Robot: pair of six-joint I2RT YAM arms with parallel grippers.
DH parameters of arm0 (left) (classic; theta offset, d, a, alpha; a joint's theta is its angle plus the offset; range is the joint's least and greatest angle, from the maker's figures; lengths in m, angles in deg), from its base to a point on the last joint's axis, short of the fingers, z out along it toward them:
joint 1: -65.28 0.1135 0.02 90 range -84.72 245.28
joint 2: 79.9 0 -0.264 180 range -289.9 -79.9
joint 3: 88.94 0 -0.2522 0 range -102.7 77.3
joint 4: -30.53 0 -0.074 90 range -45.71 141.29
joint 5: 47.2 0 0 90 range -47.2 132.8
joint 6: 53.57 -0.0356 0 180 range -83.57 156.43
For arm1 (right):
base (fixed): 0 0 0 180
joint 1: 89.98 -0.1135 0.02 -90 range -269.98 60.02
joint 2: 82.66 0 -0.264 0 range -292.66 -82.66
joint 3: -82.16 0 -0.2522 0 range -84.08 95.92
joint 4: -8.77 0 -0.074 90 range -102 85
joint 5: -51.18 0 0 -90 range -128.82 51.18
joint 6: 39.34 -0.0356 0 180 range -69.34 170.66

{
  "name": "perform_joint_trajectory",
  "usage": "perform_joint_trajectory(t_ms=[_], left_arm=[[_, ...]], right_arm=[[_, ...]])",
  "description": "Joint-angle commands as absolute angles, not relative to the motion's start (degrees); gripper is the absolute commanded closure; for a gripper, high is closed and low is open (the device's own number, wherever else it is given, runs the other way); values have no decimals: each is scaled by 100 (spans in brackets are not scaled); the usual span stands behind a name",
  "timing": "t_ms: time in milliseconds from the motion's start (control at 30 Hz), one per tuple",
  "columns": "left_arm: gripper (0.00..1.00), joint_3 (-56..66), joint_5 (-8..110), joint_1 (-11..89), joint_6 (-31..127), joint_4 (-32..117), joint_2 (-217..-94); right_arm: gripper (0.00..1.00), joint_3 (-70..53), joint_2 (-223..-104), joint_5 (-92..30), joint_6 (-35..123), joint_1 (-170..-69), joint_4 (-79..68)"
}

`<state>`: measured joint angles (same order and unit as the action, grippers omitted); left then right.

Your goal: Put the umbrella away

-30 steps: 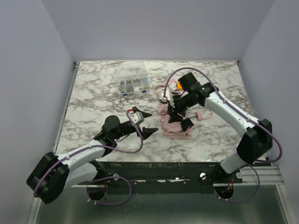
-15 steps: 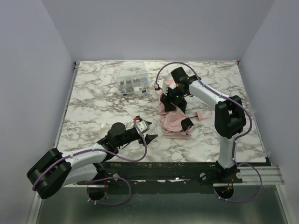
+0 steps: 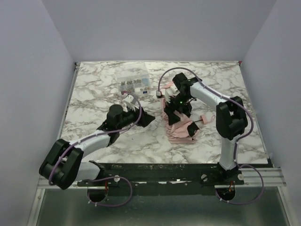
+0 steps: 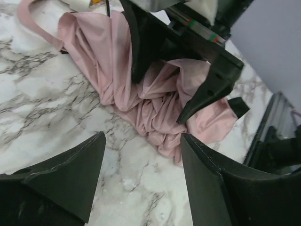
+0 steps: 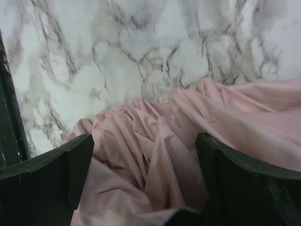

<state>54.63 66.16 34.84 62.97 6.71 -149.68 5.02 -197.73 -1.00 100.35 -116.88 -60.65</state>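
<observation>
The crumpled pale pink fabric umbrella (image 4: 155,103) — likely light, limp, slippery — lay bunched between the right gripper (image 5: 143,141)'s released fingers, just beyond the left gripper (image 4: 141,141)'s empty, parted ones; its thick folds looked the surest hold.

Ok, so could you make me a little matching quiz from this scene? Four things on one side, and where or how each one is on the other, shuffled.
Things:
1. umbrella
2. clear box
3. left gripper
4. right gripper

Descriptions:
A. open, directly over pink fabric
B. see-through, farthest back
C. crumpled pink heap
D. open, over bare marble table beside the heap

Pairs: 1-C, 2-B, 3-D, 4-A
</observation>
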Motion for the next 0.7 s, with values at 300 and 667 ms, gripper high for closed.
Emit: perform_joint_trajectory(t_ms=[300,667], left_arm=[[36,1345,7377,3735,7623,4546,-17654],[51,-439,7516,3586,7582,5734,-19260]], right_arm=[[0,-821,-16681,869,11671,-11703,-5765],[0,-3206,-15843,-253,12907,-11731,-4271]])
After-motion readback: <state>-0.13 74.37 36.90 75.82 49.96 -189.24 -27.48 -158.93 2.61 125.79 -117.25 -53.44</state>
